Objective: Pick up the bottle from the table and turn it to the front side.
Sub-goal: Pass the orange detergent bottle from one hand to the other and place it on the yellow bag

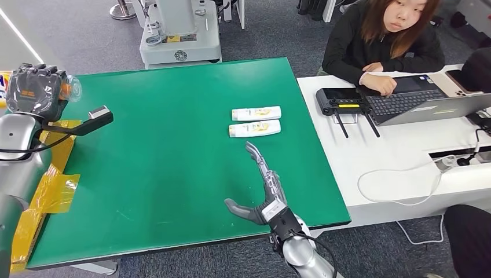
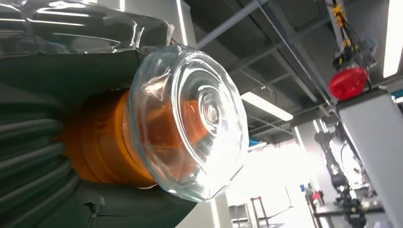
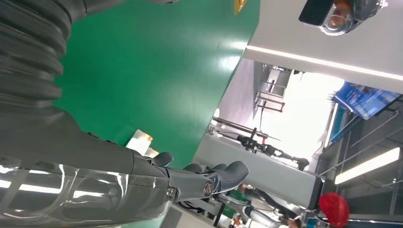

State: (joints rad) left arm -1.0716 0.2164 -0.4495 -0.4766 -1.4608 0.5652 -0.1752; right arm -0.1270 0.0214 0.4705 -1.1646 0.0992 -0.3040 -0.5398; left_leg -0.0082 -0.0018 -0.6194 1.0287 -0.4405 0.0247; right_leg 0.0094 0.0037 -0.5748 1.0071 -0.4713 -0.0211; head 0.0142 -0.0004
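Observation:
Two white bottles with yellow labels lie side by side on the green table [image 1: 162, 174], the far one [image 1: 256, 113] and the near one [image 1: 255, 128]. My right hand [image 1: 263, 186] hovers low over the table just in front of them, open, fingers stretched toward the near bottle and thumb out to the left; its fingers [image 3: 214, 178] hold nothing. My left hand [image 1: 33, 88] is raised at the far left and grips a bottle whose clear base, with orange behind it, sticks out to the right. That base [image 2: 190, 121] appears close up in the left wrist view.
A white table [image 1: 399, 150] adjoins on the right with a laptop [image 1: 417, 104], a black controller [image 1: 343, 99] and cables; a person [image 1: 382, 40] sits behind it. Yellow plastic [image 1: 55, 191] lies at the green table's left edge. A white machine base [image 1: 180, 40] stands behind.

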